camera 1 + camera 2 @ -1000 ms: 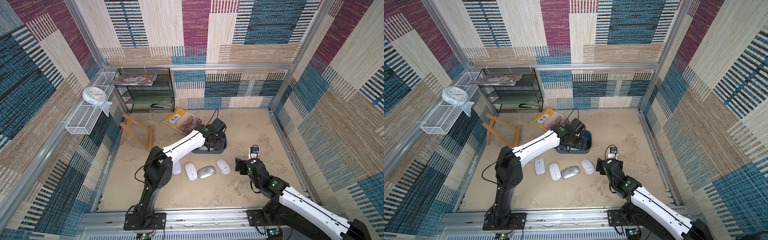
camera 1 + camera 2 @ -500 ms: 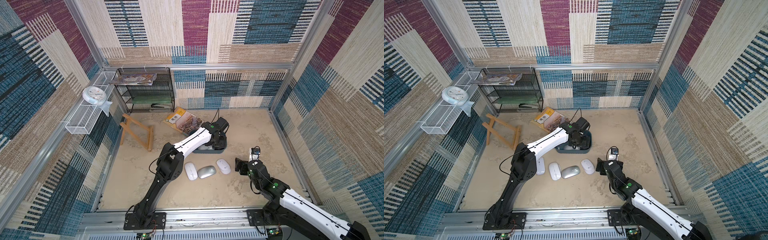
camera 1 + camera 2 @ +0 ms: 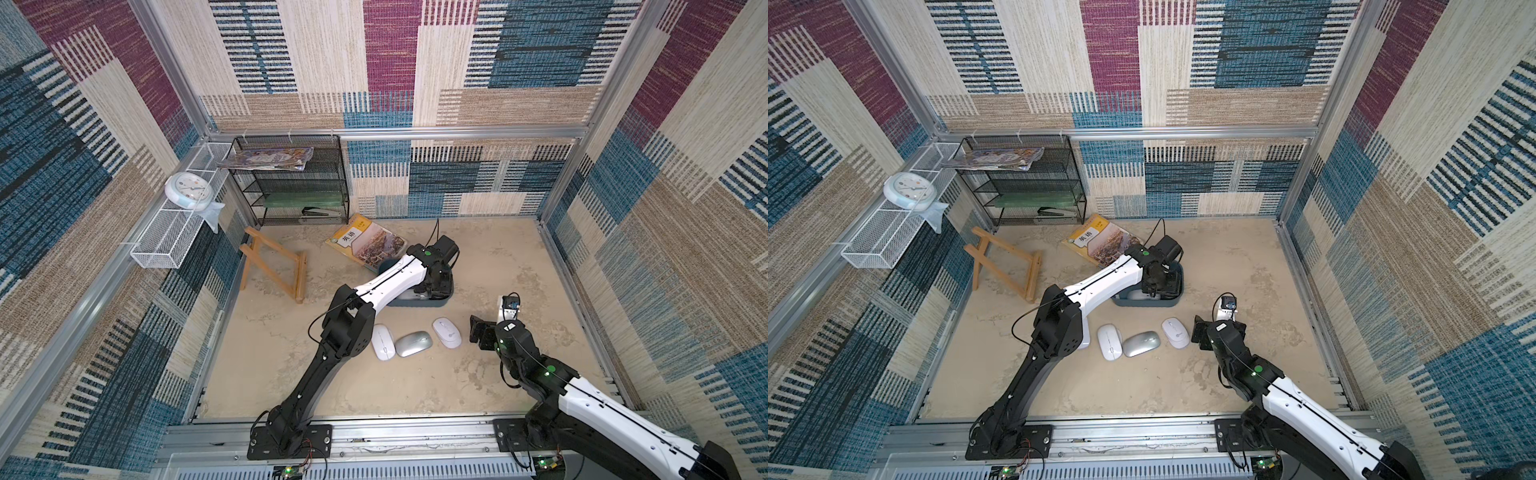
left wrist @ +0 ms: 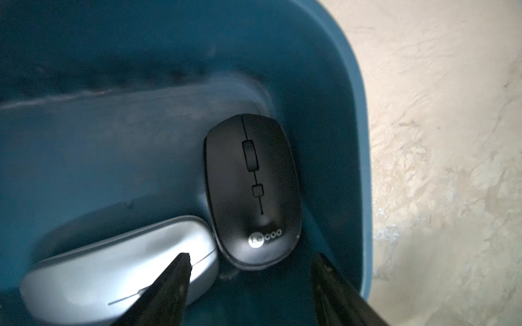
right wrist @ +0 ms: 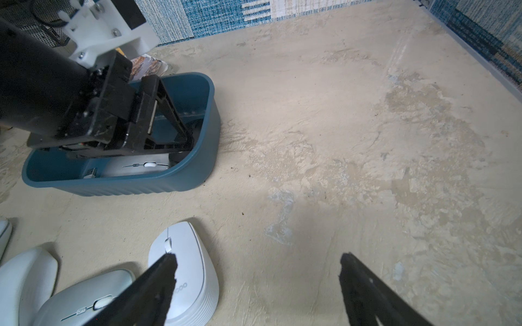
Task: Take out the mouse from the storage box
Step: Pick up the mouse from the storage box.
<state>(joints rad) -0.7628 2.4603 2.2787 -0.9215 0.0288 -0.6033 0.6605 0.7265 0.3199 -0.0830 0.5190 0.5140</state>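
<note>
The teal storage box (image 3: 419, 303) (image 3: 1142, 303) sits mid-floor. Inside, a black mouse (image 4: 251, 192) lies along the end wall (image 4: 358, 141), and a silver mouse (image 4: 113, 265) (image 5: 141, 166) lies beside it. My left gripper (image 4: 252, 258) (image 3: 434, 286) (image 5: 182, 146) reaches down into the box, open. The black mouse's rear end sits between the fingers without touching them, and one finger (image 4: 175, 282) hangs over the silver mouse. My right gripper (image 5: 257, 261) (image 3: 482, 332) (image 3: 1200, 332) is open and empty, low over bare floor beside a white mouse (image 5: 189, 262).
Several mice lie in a row on the floor in front of the box: white (image 3: 446, 332), silver (image 3: 413, 343), white (image 3: 382, 341). A book (image 3: 368, 243) lies behind the box. A wooden easel (image 3: 274, 270), black mesh rack (image 3: 291, 183) and white wire basket (image 3: 174, 232) stand at the back left.
My left arm has stretched further into the box, its elbow swinging toward the middle, and its jaws have narrowed. The right arm has barely moved.
</note>
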